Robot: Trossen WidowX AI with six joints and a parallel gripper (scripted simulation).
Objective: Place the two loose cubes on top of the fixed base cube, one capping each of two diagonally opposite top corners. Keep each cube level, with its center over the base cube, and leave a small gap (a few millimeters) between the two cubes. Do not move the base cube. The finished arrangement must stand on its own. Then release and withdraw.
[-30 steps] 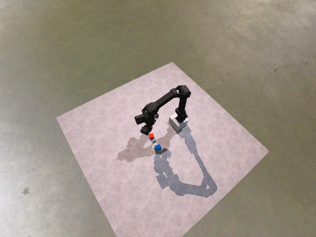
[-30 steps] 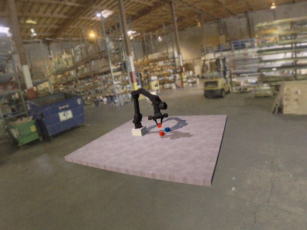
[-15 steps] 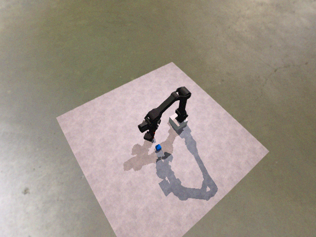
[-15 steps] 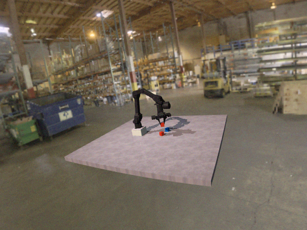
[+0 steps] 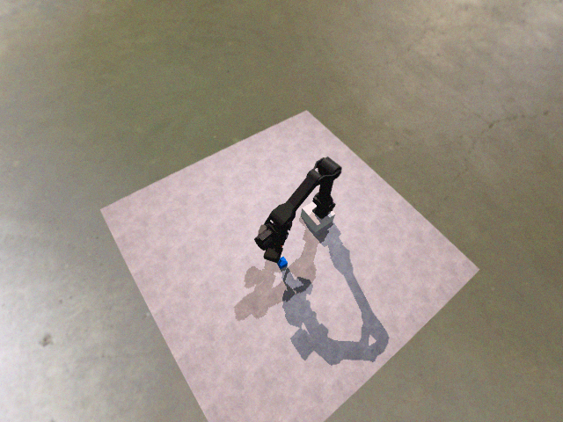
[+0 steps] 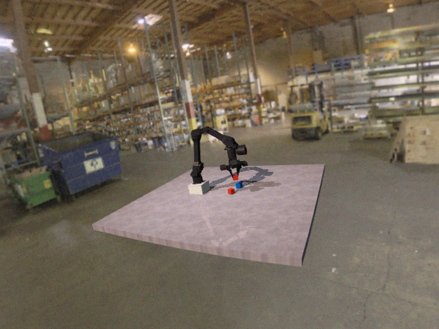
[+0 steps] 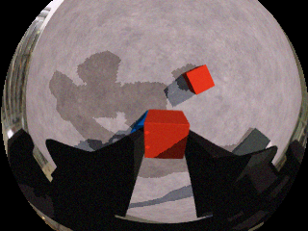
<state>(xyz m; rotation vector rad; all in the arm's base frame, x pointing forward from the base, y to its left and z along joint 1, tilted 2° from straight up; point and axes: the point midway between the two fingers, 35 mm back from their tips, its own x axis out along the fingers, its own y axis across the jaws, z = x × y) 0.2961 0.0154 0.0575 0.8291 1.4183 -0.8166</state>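
Note:
My gripper (image 6: pixel 235 176) (image 7: pixel 165 133) is shut on a red cube, which it holds above the table, slightly behind and above the blue cube in the exterior view. The held cube looks roughly level. The blue base cube (image 5: pixel 282 262) (image 6: pixel 239 184) stands on the table; only a sliver of it (image 7: pixel 140 123) shows in the wrist view, behind the held cube and the left finger. The other red cube (image 6: pixel 231 191) (image 7: pixel 199 79) lies on the table, apart from the blue one. In the top view the arm hides both red cubes and the fingertips. No cube is seen resting on the blue cube.
The arm stands on a pale block (image 5: pixel 313 221) (image 6: pixel 199 188), whose grey side also shows at the lower right of the wrist view (image 7: pixel 252 141). The arm's shadows fall across the pinkish table top (image 5: pixel 204 227) (image 6: pixel 170 216).

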